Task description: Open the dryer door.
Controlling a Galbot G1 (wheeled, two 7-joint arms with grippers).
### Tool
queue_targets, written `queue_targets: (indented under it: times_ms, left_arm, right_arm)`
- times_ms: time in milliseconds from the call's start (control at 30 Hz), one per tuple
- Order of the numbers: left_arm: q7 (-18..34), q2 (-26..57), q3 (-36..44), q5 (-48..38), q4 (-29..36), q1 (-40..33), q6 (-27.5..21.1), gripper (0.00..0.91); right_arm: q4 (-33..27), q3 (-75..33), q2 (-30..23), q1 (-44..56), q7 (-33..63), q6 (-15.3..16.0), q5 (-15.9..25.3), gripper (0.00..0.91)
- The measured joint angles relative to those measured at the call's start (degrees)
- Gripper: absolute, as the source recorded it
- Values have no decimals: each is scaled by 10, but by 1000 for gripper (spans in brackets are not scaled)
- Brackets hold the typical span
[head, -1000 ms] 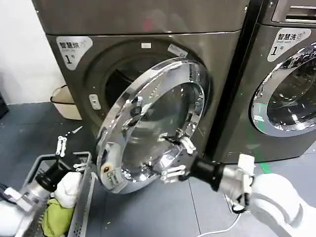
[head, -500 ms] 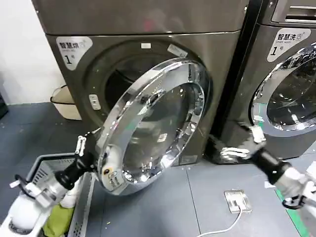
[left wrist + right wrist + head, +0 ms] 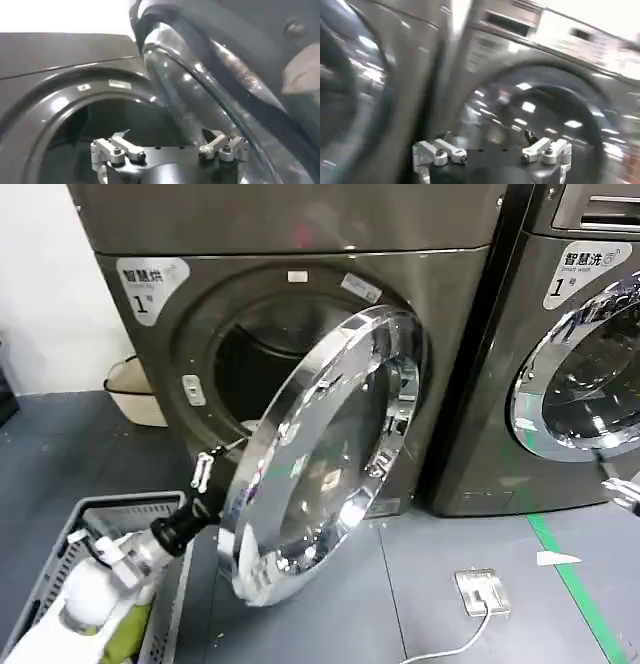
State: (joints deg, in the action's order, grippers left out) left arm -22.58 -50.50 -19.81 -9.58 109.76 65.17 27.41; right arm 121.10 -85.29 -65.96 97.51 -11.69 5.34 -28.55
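Note:
The dryer door, round with a wide chrome rim, stands swung partly out from the left grey machine, and the dark drum opening shows behind it. My left gripper is at the door's free edge, on its inner side, beside the rim. In the left wrist view this gripper is open with nothing between its fingers, and the door's clear bowl curves close beside it. My right gripper is open and empty, far right, facing the other machine.
The twin machine's chrome door is shut at the right. A grey laundry basket with clothes sits bottom left under my left arm. A white socket with its cable and a green tape line lie on the floor.
My right gripper left the door's lower rim and drew away to the far right. My left gripper rose from the basket to the door's free edge. The door swung wider open.

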Motion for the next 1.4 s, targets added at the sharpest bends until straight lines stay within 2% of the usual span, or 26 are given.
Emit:
queue_targets:
  times_ms: [233,433,667,933,1400]
  left_arm:
    - [0,-17,49,6,-22,-37,-2,907]
    - [1,-33,91,9,-42,-75,-3,907]
    - [3,-58,146,18,-69,-126,-6,907]
    - [6,-92,210,34,-104,-185,-9,907]
    - [7,-151,297,42,-162,-267,-20,907]
  right_arm:
    - [-55,-57,-18,6,67,-6,53,907]
    - [-112,-104,-22,1,131,4,101,907]
    - [-204,-158,-4,-6,180,30,106,907]
    - [-268,-198,11,-13,201,78,139,907]
    - [-300,-238,16,-9,205,75,148,907]
